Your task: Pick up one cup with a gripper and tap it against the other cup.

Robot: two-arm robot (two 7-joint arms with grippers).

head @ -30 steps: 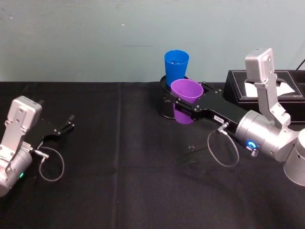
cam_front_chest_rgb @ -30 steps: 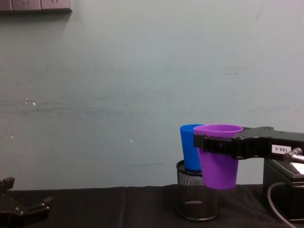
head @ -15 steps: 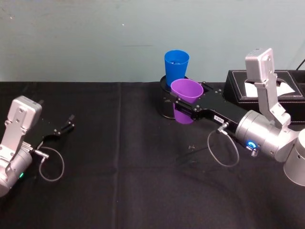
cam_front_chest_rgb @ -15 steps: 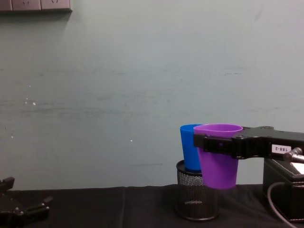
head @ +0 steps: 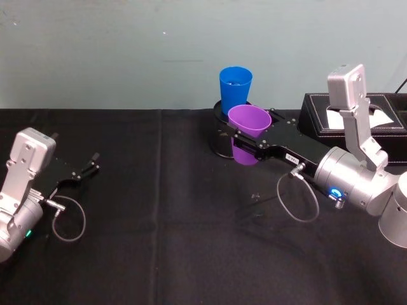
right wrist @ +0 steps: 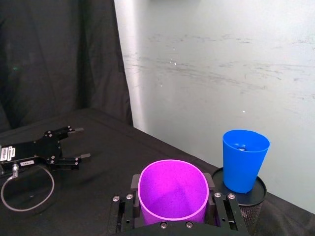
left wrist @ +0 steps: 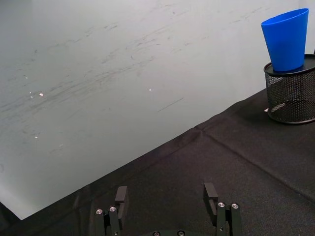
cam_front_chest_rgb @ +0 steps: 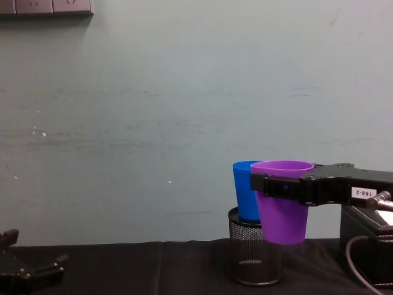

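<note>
purple cup [head: 248, 127] is upright and lifted off the black-clothed worktop [head: 178, 222], pinched just under its rim by the right gripper [head: 247, 145], whose flat black fingers press on opposite sides of it (the right wrist view looks straight down into its open mouth [right wrist: 172, 191]). from the chest view its base [cam_front_chest_rgb: 282, 209] hangs about level with the middle of a black mesh pen holder [cam_front_chest_rgb: 253, 258]. blue cup [head: 235, 89] stands upright on the flat, closed top of that holder, just behind the purple one; the two overlap in the chest view, while the right wrist view shows a narrow gap between them, so i cannot tell whether they touch. a small white label [cam_front_chest_rgb: 361, 192] on the right gripper's body reads something like "188-2", the middle digits not sure. a blue ring light [head: 335, 192] glows on the right arm's wrist. the left gripper [head: 86, 170] rests low over the worktop well apart on the left side, its fingers spread with nothing between them. a black box [head: 356, 121] with a white card on top sits at the right rear.
</note>
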